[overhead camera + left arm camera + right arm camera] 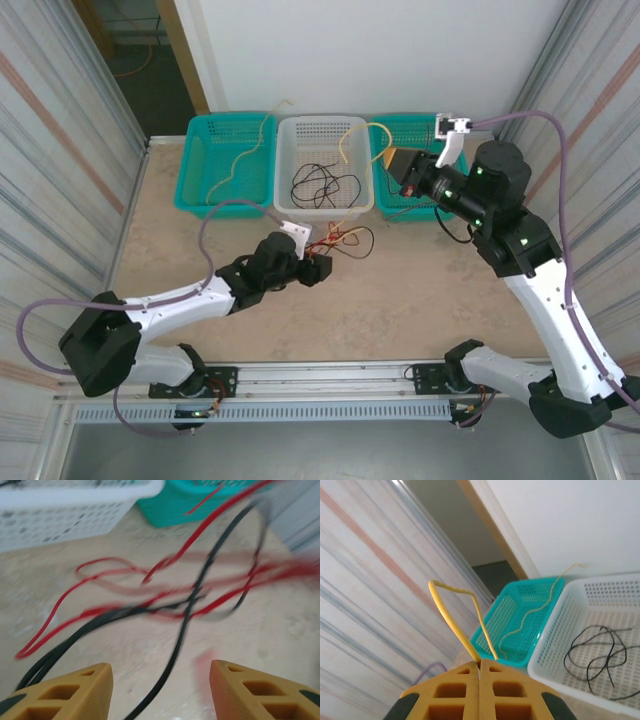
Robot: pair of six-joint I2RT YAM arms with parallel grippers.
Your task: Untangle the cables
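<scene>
A tangle of red and black cables (345,240) hangs above the table in front of the white basket. My left gripper (320,268) sits low at its near-left side. In the left wrist view the left gripper (161,672) is open, a black cable (185,625) runs loose between its fingers, and red cables (115,575) spread blurred beyond. My right gripper (393,160) hangs over the right teal basket. It is shut on a yellow cable (451,620) that loops up from the right gripper (480,662).
Three baskets stand in a row at the back. The left teal basket (195,180) holds a tan cable (240,160), the white basket (290,130) holds black cables (320,185), and the right teal basket (410,130) is partly hidden by the right arm. Corrugated walls close both sides.
</scene>
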